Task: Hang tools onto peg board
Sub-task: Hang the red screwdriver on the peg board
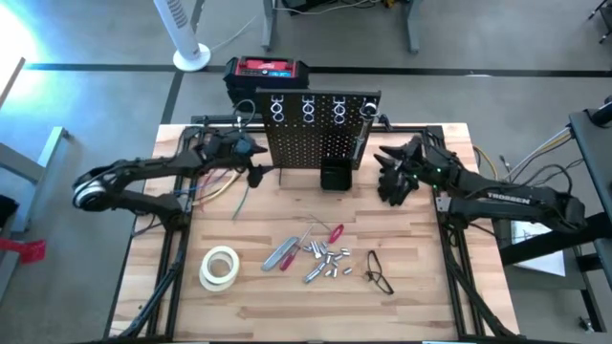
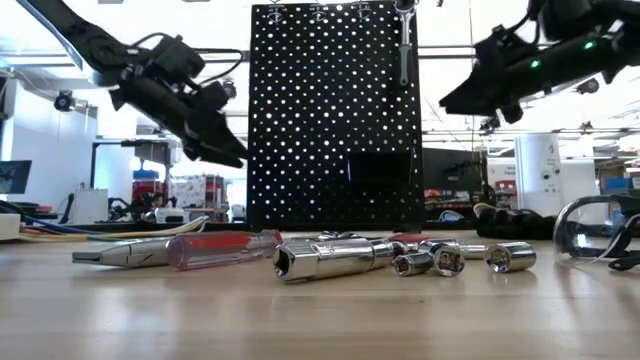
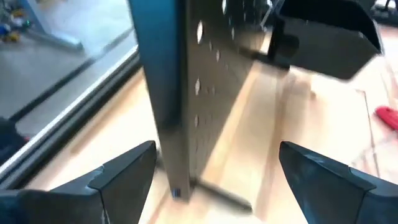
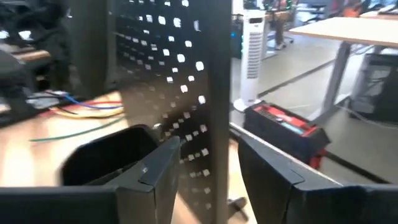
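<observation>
From above, upright black perforated peg board (image 1: 320,129) at table's back w/ one grey wrench (image 1: 362,134) hung, red-handled and silvery tools (image 1: 320,253) loose in front; wrist views: left gripper (image 3: 214,171) and right gripper (image 4: 208,165), both open, empty, moving beside the board, clear of its edges.

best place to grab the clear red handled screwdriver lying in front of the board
Take the red-handled screwdriver across its handle, coming straight down from above. It lies flat on the table, and the handle is its thickest part, at the end pointing away from the pile of silvery sockets.
</observation>
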Controlling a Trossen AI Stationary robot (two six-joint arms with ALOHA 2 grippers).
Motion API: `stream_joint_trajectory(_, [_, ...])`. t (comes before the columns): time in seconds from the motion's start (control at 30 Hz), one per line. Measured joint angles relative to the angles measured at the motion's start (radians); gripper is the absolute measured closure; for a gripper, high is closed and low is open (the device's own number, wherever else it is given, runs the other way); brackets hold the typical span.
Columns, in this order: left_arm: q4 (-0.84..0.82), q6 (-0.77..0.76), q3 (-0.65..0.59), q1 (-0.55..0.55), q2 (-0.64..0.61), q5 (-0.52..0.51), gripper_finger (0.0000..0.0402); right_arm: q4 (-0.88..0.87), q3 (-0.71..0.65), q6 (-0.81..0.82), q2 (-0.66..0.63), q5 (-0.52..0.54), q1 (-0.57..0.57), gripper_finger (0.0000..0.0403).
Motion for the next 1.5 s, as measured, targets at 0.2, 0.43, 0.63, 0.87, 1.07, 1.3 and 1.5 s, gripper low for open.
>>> stream_joint_trajectory(0.2, [-0.174, -0.122, -0.024, -0.046, -0.156, -0.003, 0.0070, -0.099, -0.002, 0.076, -0.047, -0.046, 0.157, 0.0285])
stream_joint_trajectory(0.43, [-0.089, -0.307, -0.140, -0.353, -0.253, -0.139, 0.0070, -0.090, -0.006, 0.112, 0.011, 0.133, 0.441, 0.0315])
stream_joint_trajectory(0.63, [-0.002, -0.456, -0.155, -0.688, -0.220, -0.315, 0.0070, -0.027, -0.006, 0.154, 0.069, 0.367, 0.620, 0.0323])
stream_joint_trajectory(0.87, [0.060, -0.540, -0.097, -0.916, -0.094, -0.520, 0.0070, 0.063, -0.006, 0.173, 0.150, 0.463, 0.704, 0.0319])
stream_joint_trajectory(1.07, [0.059, -0.631, -0.017, -0.941, 0.069, -0.542, 0.0070, 0.134, -0.006, 0.172, 0.216, 0.466, 0.725, 0.0328])
stream_joint_trajectory(1.3, [-0.010, -0.734, 0.113, -0.957, 0.287, -0.536, 0.0070, 0.137, -0.003, 0.169, 0.237, 0.463, 0.743, 0.0326])
stream_joint_trajectory(1.5, [-0.110, -0.744, 0.228, -0.987, 0.430, -0.535, 0.0070, 0.134, -0.003, 0.172, 0.242, 0.463, 0.743, 0.0332])
